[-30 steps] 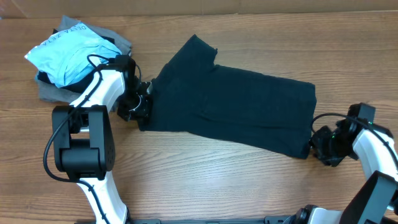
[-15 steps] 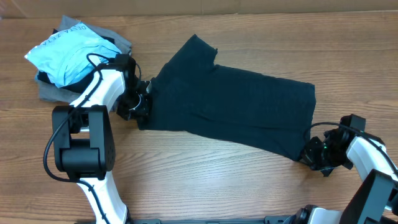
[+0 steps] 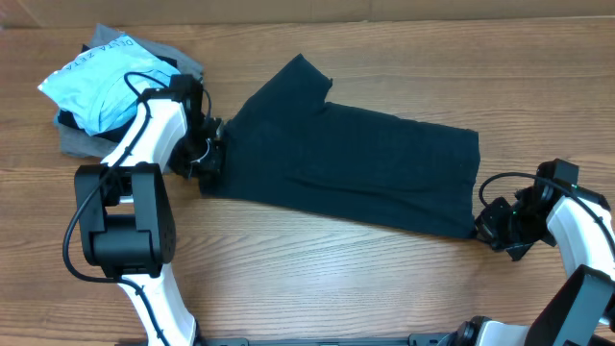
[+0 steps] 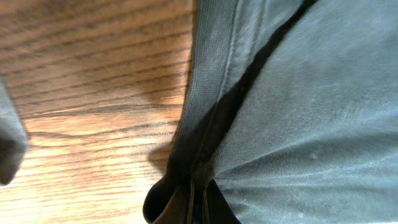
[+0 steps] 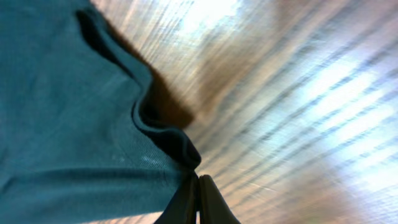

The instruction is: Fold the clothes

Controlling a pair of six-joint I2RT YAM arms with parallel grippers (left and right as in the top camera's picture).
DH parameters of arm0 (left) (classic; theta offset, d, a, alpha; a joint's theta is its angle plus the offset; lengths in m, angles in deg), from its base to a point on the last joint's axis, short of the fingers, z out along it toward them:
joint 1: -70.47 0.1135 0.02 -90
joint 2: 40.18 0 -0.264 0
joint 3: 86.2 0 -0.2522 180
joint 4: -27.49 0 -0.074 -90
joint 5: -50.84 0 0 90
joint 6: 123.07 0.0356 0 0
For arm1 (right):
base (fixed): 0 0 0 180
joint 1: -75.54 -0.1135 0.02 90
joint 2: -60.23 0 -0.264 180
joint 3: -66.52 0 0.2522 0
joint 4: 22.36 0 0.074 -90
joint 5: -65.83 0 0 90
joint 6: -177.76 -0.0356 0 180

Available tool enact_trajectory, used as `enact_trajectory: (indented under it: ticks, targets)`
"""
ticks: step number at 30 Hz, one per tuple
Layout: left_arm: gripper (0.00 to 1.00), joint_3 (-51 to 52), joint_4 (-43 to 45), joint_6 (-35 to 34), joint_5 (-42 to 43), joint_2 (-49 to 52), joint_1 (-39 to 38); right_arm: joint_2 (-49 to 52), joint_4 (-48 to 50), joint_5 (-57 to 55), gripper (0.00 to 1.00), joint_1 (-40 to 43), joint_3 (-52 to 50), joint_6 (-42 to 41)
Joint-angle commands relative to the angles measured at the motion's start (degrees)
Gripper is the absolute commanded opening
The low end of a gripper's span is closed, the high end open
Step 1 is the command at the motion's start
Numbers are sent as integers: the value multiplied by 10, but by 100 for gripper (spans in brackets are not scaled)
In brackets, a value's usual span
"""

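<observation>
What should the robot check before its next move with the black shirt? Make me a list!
1. Grip of the left gripper on the black T-shirt: ok, fabric bunches between its shut fingers.
2. Grip of the right gripper on the opposite corner: ok, the cloth rolls up into its shut tips.
3. Shirt lying fairly flat between them: ok.
4. Shirt apart from the light blue garment: ok.
5. Logo side up or down: cannot tell, no logo shows.
</observation>
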Motion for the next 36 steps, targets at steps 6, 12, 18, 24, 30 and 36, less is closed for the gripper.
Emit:
enact_trajectory:
  ticks: [6,12,18,24,30,36]
  targets:
    - [23,-41,-28,-7,-23,-5,6,1,-29,-62,41,-1,15,-24]
    - [48,-41,-45,-3,-23,-5,6,1,-34,0,64,-1,47,16]
    - [48,-73,-88,-3,-23,-5,6,1,-47,65,63,-3,64,50]
    - [47,-136,-131,5,32,-5,6,1,1,60,61,-31,-7,45]
    - [45,-173,-163,5,63,-5,6,1,25,85,36,-45,-67,32]
    - [42,-114,-135,5,39,-5,5,1,43,91,29,-45,-95,33]
